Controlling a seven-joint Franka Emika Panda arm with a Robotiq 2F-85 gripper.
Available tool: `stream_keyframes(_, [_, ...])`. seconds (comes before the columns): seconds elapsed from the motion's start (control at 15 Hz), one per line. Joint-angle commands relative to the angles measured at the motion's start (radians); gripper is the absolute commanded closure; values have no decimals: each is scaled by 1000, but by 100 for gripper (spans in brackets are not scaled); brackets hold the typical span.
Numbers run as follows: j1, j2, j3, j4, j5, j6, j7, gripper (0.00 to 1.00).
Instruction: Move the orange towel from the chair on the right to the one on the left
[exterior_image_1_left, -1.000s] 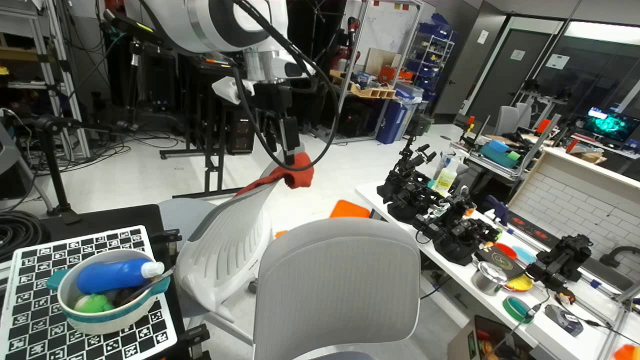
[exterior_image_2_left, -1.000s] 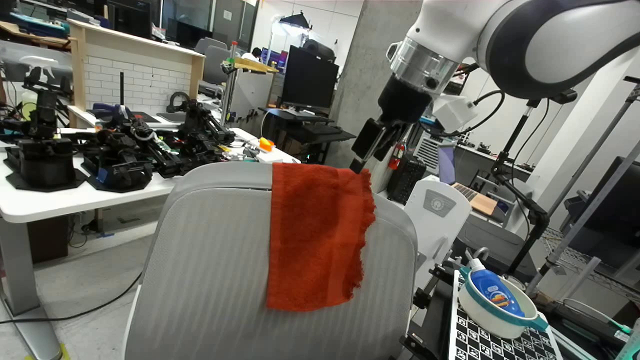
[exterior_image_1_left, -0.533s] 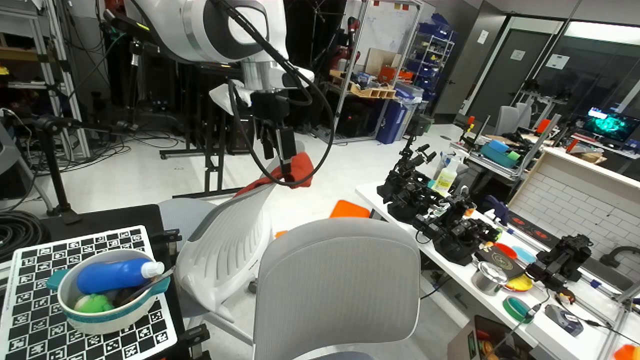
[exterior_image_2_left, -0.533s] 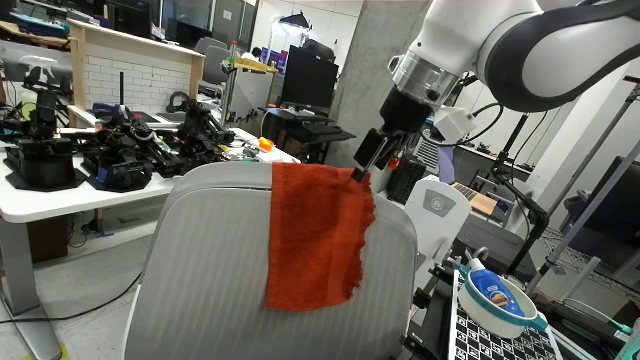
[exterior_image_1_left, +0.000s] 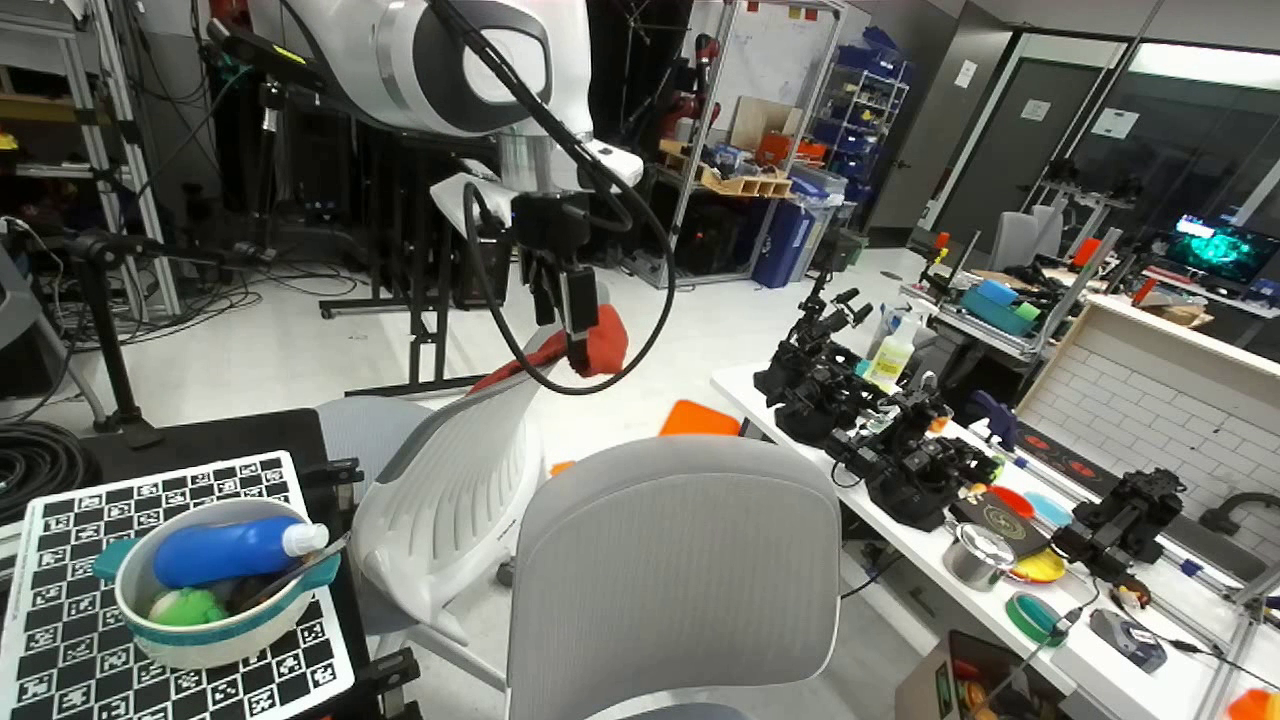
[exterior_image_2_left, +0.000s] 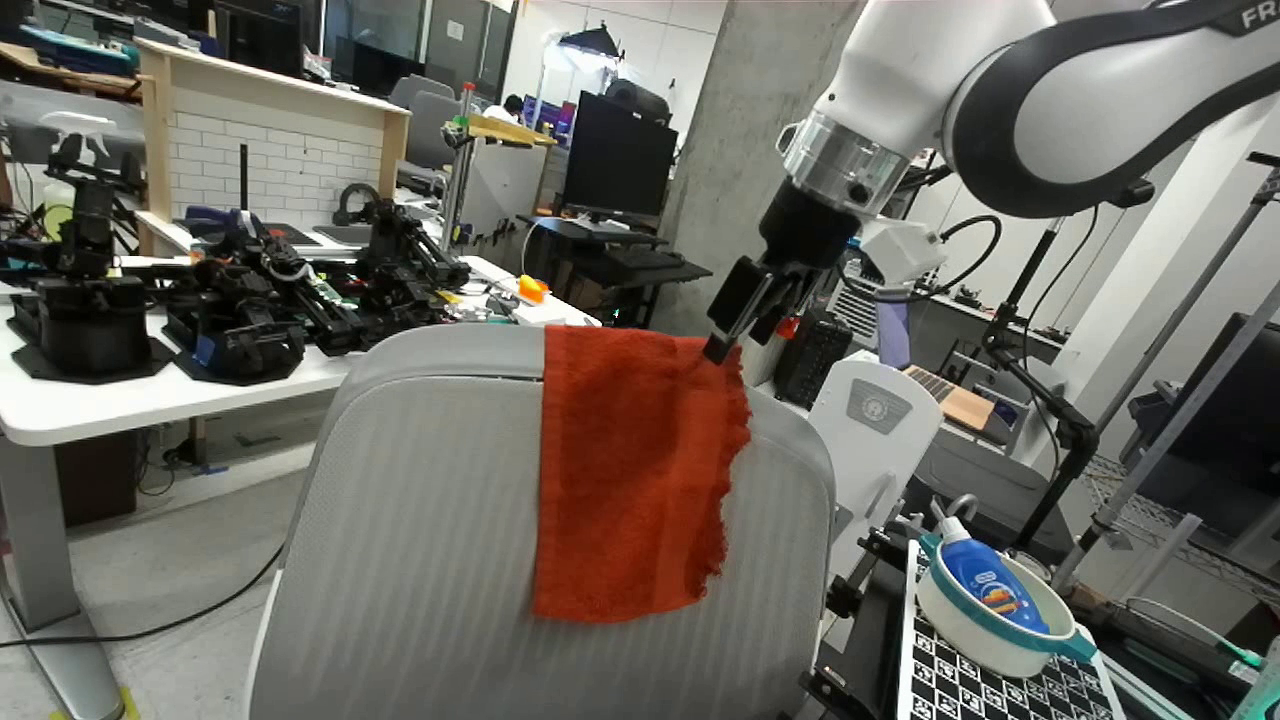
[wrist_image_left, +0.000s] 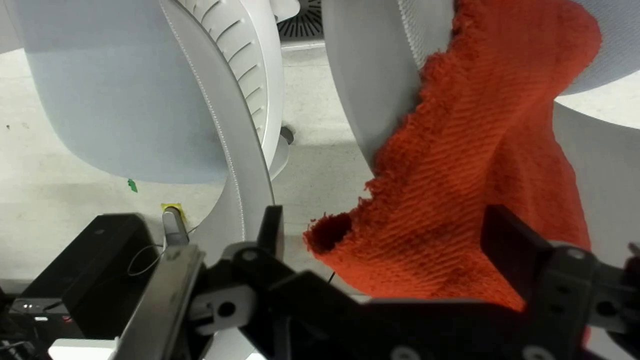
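Observation:
The orange towel (exterior_image_2_left: 640, 470) is draped over the backrest of a grey chair (exterior_image_2_left: 430, 520), its frayed edge toward my gripper (exterior_image_2_left: 740, 342). From across the room, the towel (exterior_image_1_left: 603, 340) shows on the top of that chair (exterior_image_1_left: 450, 490), which stands behind a bare grey chair (exterior_image_1_left: 680, 560). In the wrist view the towel (wrist_image_left: 450, 165) is on the right chair (wrist_image_left: 372, 75), with the bare chair (wrist_image_left: 240, 145) to the left. My gripper (wrist_image_left: 384, 225) is open, fingers either side of a loose towel corner. Whether a finger touches the cloth, I cannot tell.
A checkered board (exterior_image_1_left: 255, 475) holds a white and teal pot (exterior_image_1_left: 215, 640) with a blue bottle (exterior_image_1_left: 225, 552) in it, beside the towel's chair. A white table (exterior_image_1_left: 920, 560) carries several black devices. My arm's cable loops around the gripper in an exterior view.
My gripper has come down toward the top of the towel, mostly in the first half second, then shifted slightly. It has stayed open. The towel and both chairs stand as before.

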Motion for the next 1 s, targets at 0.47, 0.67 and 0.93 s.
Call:
stream_keyframes(0.47, [-20, 87, 12, 81, 131, 73, -112, 0])
stream_keyframes(0.67, [-14, 93, 11, 89, 137, 40, -95, 0])
stream_keyframes(0.93, [-9, 111, 8, 107, 129, 2, -84, 0])
